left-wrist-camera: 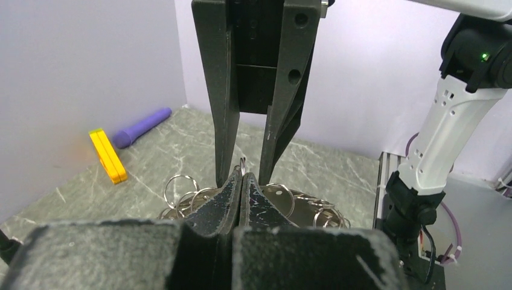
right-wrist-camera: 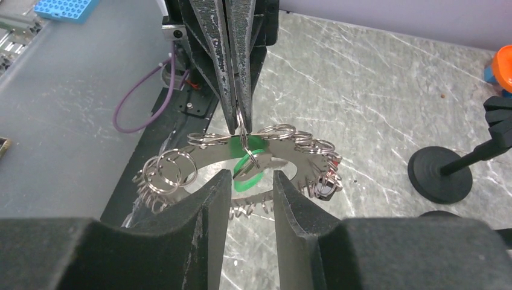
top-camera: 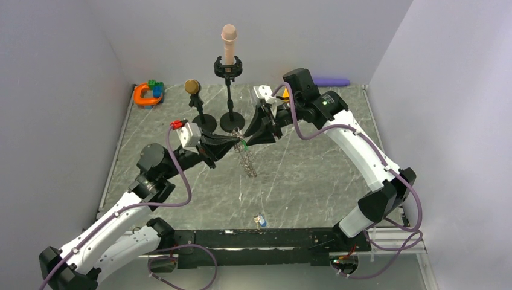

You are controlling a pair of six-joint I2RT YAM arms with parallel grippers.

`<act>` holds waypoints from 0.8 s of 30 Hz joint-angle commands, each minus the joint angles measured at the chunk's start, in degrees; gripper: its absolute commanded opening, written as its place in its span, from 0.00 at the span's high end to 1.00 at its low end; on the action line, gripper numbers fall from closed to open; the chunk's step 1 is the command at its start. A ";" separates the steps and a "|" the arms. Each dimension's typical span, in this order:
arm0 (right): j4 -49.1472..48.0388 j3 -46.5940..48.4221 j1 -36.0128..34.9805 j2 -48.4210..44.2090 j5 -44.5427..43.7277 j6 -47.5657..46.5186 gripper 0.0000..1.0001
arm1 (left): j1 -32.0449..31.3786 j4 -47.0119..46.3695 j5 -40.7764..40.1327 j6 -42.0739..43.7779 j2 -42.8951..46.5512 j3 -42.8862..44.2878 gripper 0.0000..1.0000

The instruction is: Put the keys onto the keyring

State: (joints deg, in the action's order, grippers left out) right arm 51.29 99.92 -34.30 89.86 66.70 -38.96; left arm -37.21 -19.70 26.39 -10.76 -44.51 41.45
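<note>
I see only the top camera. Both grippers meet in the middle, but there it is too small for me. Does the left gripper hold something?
Observer: Yes. In the right wrist view the left gripper is shut on a small wire ring.
Operator: Thank you. And where is the green key?
Observer: The green key hangs under that ring, at the keyring, and shows in the gap between the open fingers of the right gripper.
</note>
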 commanded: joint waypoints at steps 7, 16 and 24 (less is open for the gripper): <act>-6.76 0.78 2.89 -1.61 4.87 6.29 0.65 | 1.04 -22.64 -2.30 -8.48 -0.62 -6.43 1.00; -9.59 -0.68 3.62 -2.03 5.43 9.17 0.65 | 3.10 -38.60 -1.67 -13.92 -5.36 -10.00 1.00; -13.24 -2.17 3.90 -1.62 4.84 11.87 0.64 | 4.03 -39.62 0.27 -14.91 -6.76 -9.13 1.00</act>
State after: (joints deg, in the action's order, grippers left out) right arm 42.46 98.19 -30.57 89.86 69.71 -29.58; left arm -33.69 -52.40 25.43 -23.79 -50.89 30.55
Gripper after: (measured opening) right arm 0.356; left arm 0.012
